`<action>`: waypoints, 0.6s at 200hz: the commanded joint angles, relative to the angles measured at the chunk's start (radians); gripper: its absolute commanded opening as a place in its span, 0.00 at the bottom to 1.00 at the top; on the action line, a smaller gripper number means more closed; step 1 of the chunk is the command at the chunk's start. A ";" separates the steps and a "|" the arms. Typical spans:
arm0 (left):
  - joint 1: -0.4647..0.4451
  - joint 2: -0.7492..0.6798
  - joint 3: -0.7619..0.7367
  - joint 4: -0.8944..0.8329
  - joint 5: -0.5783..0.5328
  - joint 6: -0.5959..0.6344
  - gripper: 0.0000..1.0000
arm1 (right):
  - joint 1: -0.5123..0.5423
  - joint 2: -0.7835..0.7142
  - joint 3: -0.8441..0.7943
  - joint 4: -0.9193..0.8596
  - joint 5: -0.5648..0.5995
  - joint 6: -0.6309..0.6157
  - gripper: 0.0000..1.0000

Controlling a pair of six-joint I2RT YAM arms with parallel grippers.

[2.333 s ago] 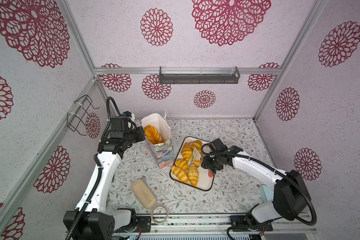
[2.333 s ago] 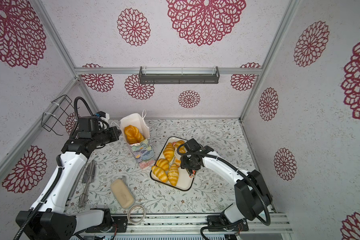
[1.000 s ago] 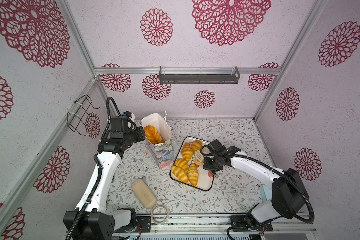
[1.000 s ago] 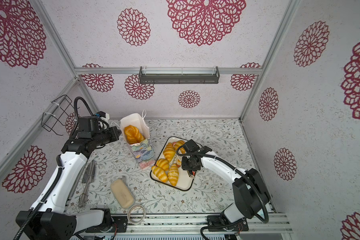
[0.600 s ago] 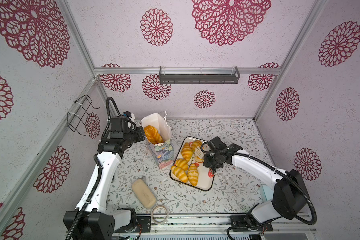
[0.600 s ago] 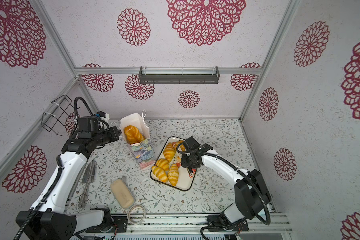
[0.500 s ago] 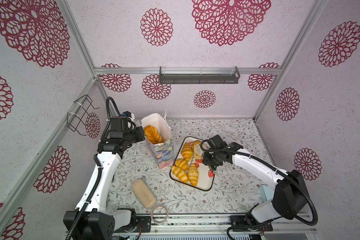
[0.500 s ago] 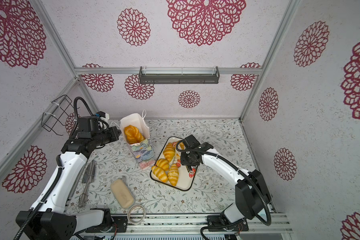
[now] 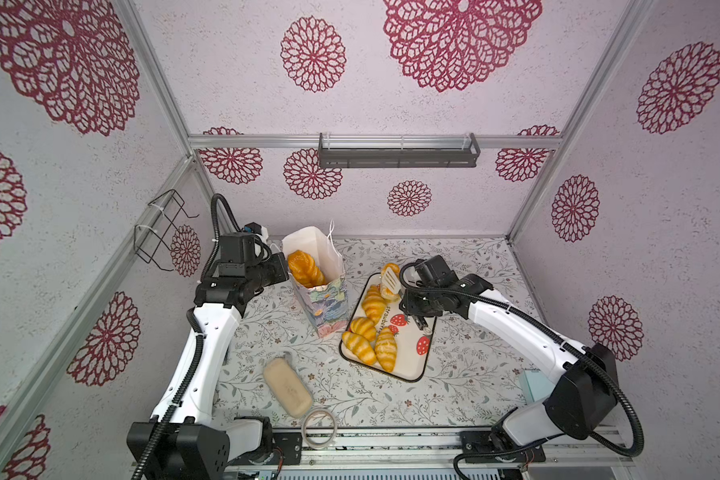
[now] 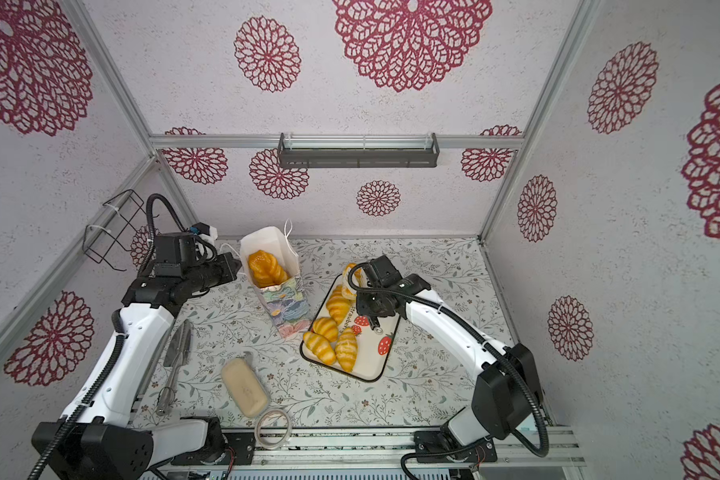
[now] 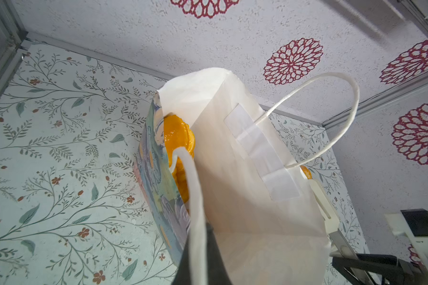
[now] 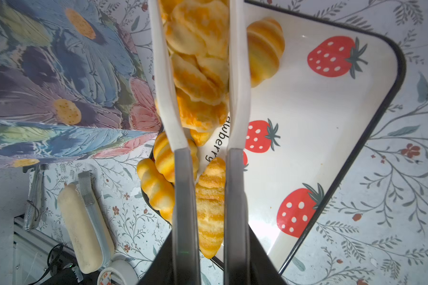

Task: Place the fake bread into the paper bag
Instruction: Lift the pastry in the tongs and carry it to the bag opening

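Clamping a golden pastry (image 12: 198,61) (image 9: 390,281) with the tongs in the right gripper, above the tray (image 9: 410,361). Pinching the paper bag (image 9: 327,301) rim in the left gripper (image 9: 282,269). Needing a high carry over the rim, releasing beside the braided loaf (image 9: 306,268) inside.

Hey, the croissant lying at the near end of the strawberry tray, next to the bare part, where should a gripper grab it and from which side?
Probably from straight above, fingers across the thick middle of the croissant. It lies flat and long, tapering to both tips; bare tray leaves room on one flank, another croissant crowds the other.
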 commanded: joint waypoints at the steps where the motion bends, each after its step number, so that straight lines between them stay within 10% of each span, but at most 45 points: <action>1: 0.008 -0.006 -0.013 0.023 0.004 0.008 0.00 | 0.007 -0.058 0.064 0.023 -0.004 -0.035 0.35; 120: 0.011 -0.002 -0.015 0.022 0.006 0.008 0.00 | 0.073 -0.046 0.241 0.040 -0.003 -0.090 0.35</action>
